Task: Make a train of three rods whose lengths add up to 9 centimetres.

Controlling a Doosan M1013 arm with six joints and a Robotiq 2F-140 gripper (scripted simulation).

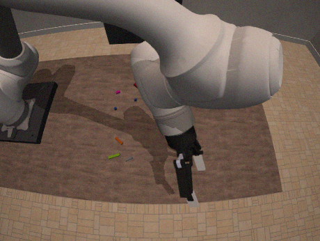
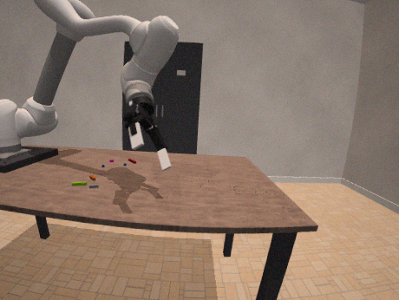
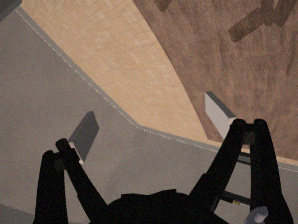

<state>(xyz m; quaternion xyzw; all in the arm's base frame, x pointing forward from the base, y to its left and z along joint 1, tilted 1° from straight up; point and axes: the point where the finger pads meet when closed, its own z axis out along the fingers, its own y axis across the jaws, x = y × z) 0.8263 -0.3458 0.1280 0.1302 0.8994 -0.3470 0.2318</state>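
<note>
My gripper (image 1: 196, 182) (image 2: 150, 149) (image 3: 149, 111) is open and empty, high above the table and away from the rods. A lime rod (image 1: 114, 156) (image 2: 79, 184), a grey rod (image 1: 129, 159) (image 2: 94, 186) and an orange rod (image 1: 119, 141) (image 2: 92, 178) lie apart near one another. Farther back lie a magenta rod (image 1: 117, 92) (image 2: 111, 160), one blue rod (image 1: 115, 109) (image 2: 103, 166), another blue rod (image 1: 136, 99) (image 2: 125, 164) and a red rod (image 1: 136, 85) (image 2: 132, 160). The arm partly hides the red rod in the top view. No rods show in the wrist view.
The brown table (image 1: 236, 139) (image 2: 225, 204) (image 3: 200, 55) bears the rods. The arm's dark base plate (image 1: 41, 122) (image 2: 43, 155) stands at its left. A black cabinet (image 2: 186, 100) stands behind the table. The arm's shadow falls between the rods and to their right.
</note>
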